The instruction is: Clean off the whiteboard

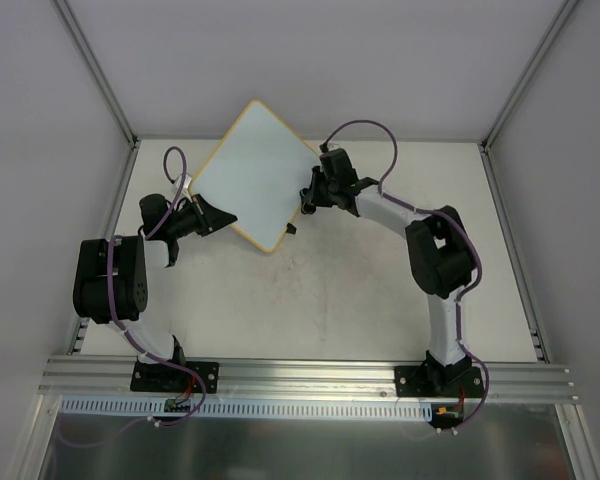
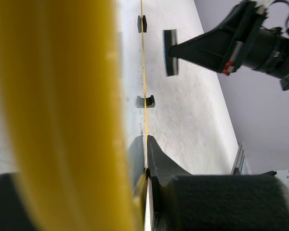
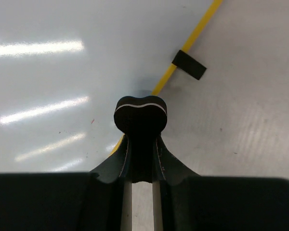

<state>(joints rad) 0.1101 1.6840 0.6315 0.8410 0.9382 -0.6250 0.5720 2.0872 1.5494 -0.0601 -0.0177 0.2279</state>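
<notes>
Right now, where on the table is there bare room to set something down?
Widest bare patch: the tabletop between the two arms, bordered by the whiteboard beyond and the aluminium rail nearer. Another lies by the right wall, past the right arm. Crowded: the whiteboard's edges, where the left gripper and right gripper sit.

The whiteboard lies between left pincer and right pincer.

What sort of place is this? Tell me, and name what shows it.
Probably a robotics lab test cell: two robot arms bolted to an aluminium rail, plain white panel walls enclosing a scuffed table, and a small whiteboard to work on.
</notes>
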